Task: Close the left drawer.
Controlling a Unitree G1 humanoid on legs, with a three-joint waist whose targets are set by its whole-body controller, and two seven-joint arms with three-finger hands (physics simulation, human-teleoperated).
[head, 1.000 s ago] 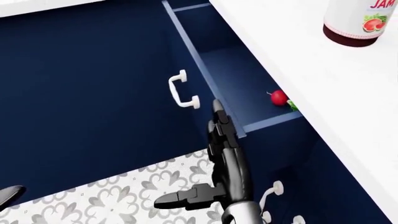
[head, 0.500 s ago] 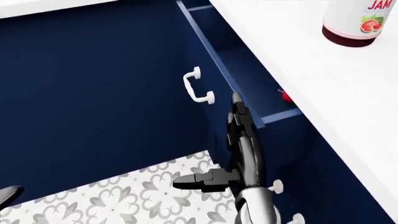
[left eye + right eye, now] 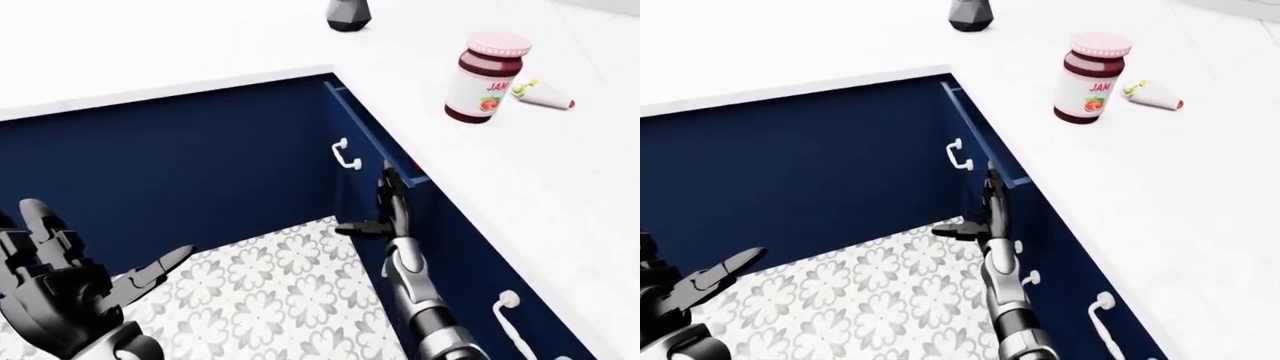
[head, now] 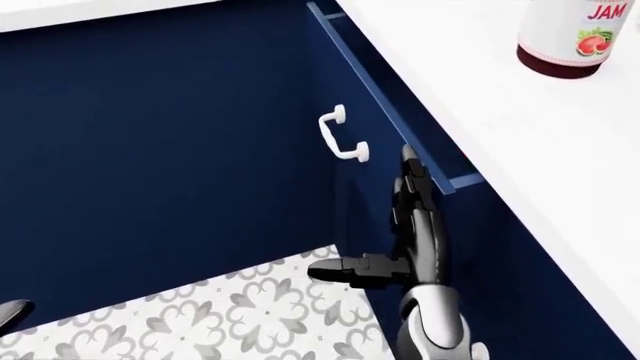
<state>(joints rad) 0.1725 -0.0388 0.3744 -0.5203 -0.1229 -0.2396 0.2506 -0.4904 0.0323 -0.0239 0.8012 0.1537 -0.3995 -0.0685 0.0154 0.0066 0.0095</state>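
The left drawer (image 4: 385, 101) is navy with a white handle (image 4: 343, 135). It sticks out only a narrow gap from the cabinet face under the white counter (image 4: 520, 142), and only a narrow strip of its inside shows. My right hand (image 4: 400, 217) is open, its flat fingers (image 4: 410, 176) pressed against the drawer front beside the handle, thumb spread to the left. My left hand (image 3: 70, 277) is open and empty at the lower left of the left-eye view, away from the drawer.
A jam jar (image 3: 484, 76) stands on the counter near the drawer, with a small white packet (image 3: 545, 94) beside it and a grey object (image 3: 347, 15) farther up. Another white handle (image 3: 508, 315) shows lower on the cabinet. Patterned floor tiles (image 3: 270, 277) lie below.
The drawer has slid in toward the cabinet; the radish seen inside it is now almost hidden. My right hand has followed the drawer front up and to the right.
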